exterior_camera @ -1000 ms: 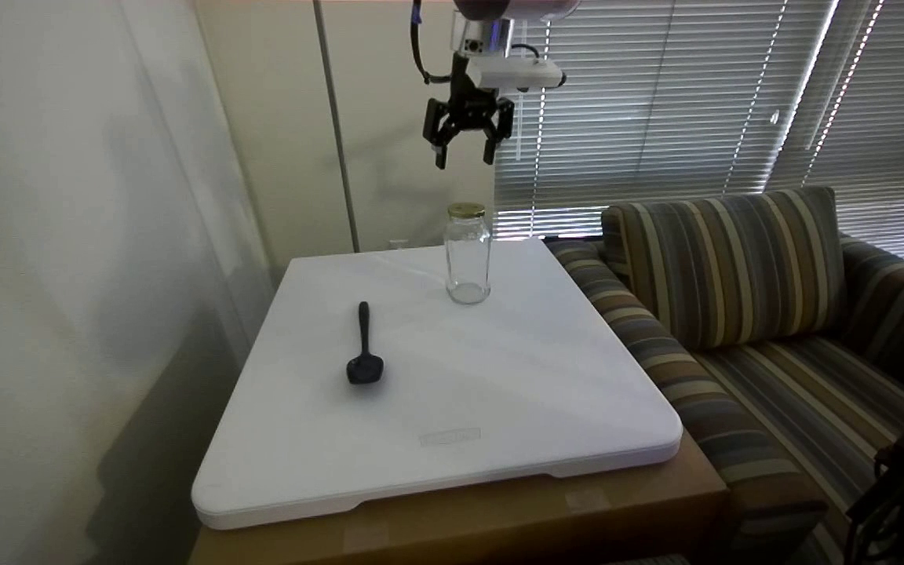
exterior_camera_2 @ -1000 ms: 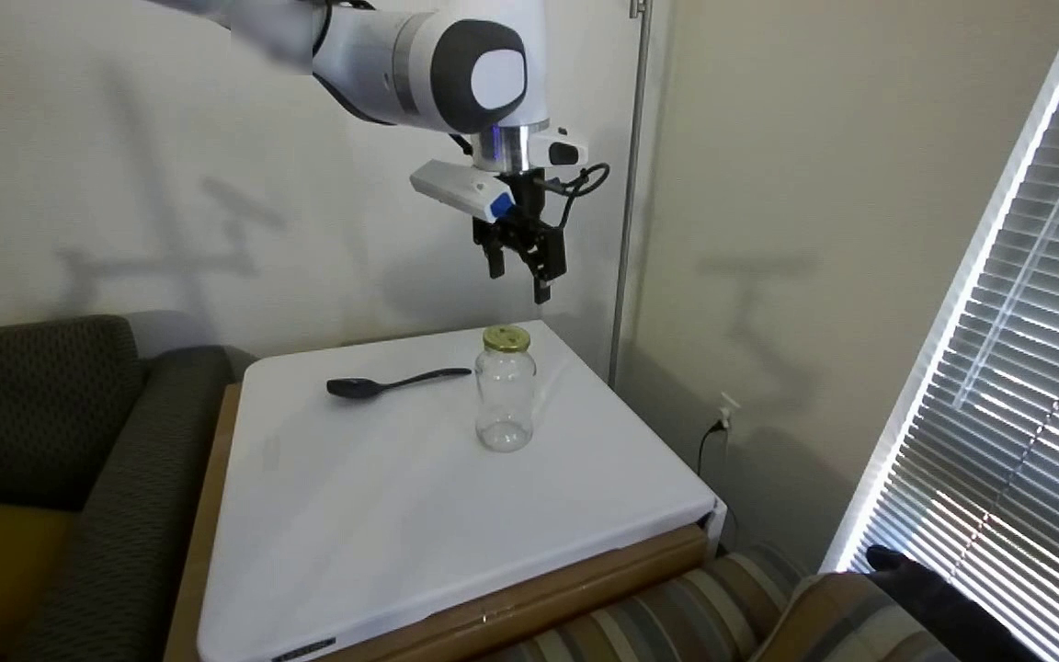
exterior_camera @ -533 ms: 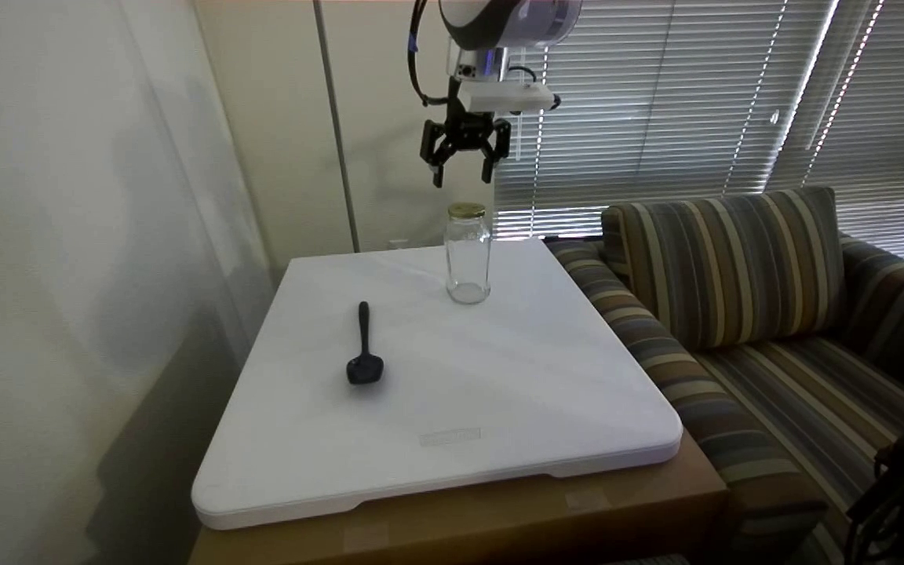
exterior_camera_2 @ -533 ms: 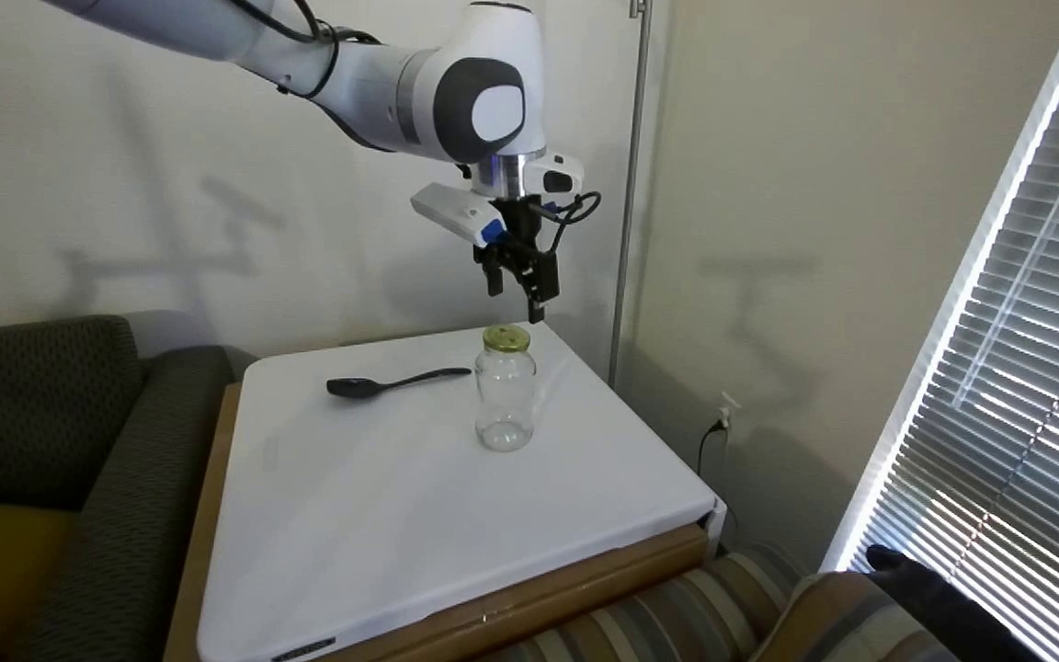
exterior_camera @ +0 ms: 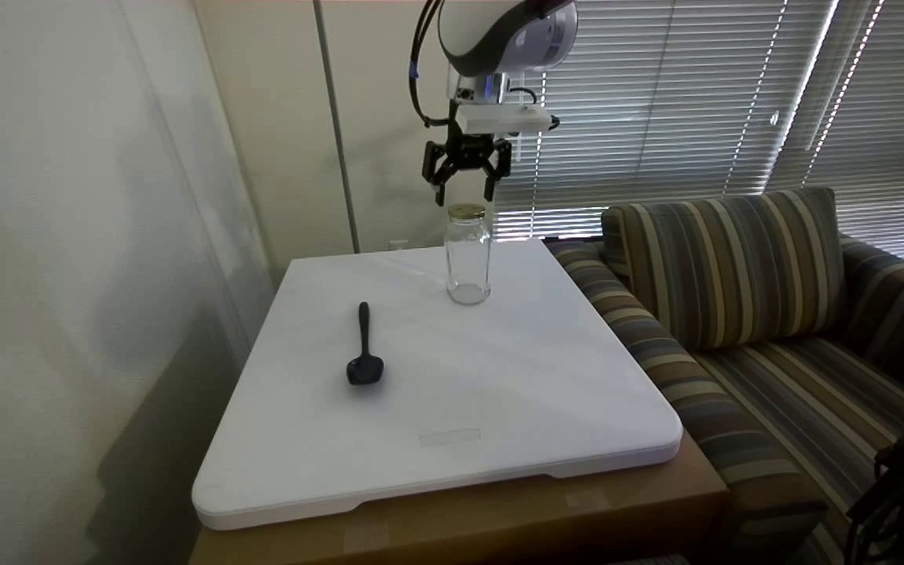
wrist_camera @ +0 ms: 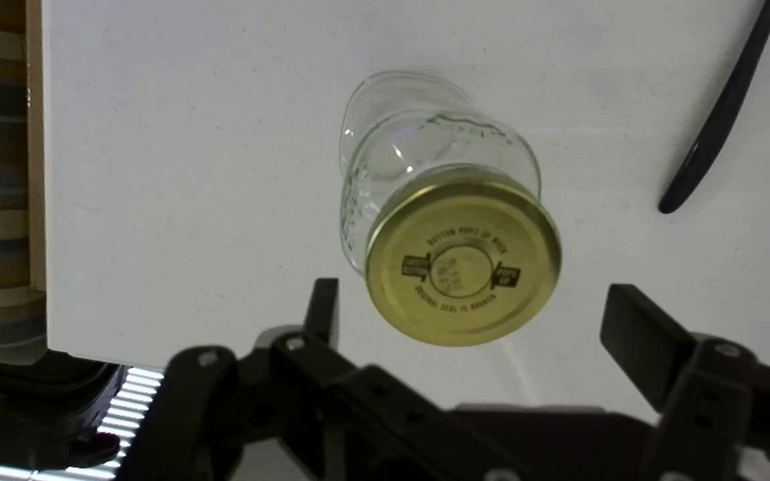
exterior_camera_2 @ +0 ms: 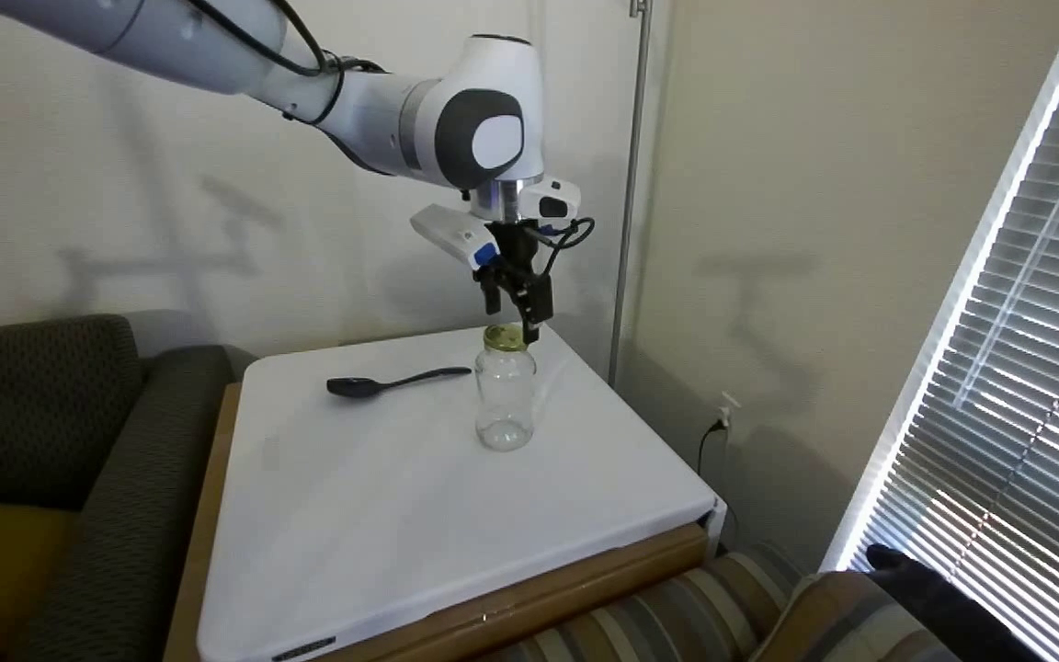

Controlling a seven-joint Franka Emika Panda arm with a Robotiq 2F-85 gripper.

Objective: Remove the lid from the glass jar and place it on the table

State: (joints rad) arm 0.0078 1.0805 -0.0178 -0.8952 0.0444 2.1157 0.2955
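Gold-coloured flat round metal lid [wrist_camera: 463, 270] is sitting on the mouth of the clear, colourless glass jar [exterior_camera_2: 505, 395], right below the black two-fingered pincer [exterior_camera: 464, 198]. Pincer's spread wide, and from the wrist view the gap between its fingers [wrist_camera: 321, 310] looks bigger than the lid, with bits of white showing on either side. Tips are about level with the lid or a touch above, tbh I can't tell which. Dark lettering [wrist_camera: 465, 232] runs in a ring round the lid's middle, facing up at the pincer. White-and-grey robot arm [exterior_camera_2: 382, 119] is directly above the pincer. Jar's upright, its base well below the pincer, standing on the white square worktop [exterior_camera: 530, 377] with the rounded corners. Off to one side of the pincer, lower down and apart from the jar, a black long-handled spoon-like utensil [exterior_camera: 365, 359] lies flat on the same worktop. Under the lot is a brown base [exterior_camera: 546, 502]. Further out from the pincer, a striped fabric sofa [exterior_camera: 734, 282] sits right beside the worktop, with pale slatted blinds [exterior_camera: 640, 118] behind it. In an exterior view there's also a dark patterned sofa [exterior_camera_2: 130, 496], well apart from the pincer.
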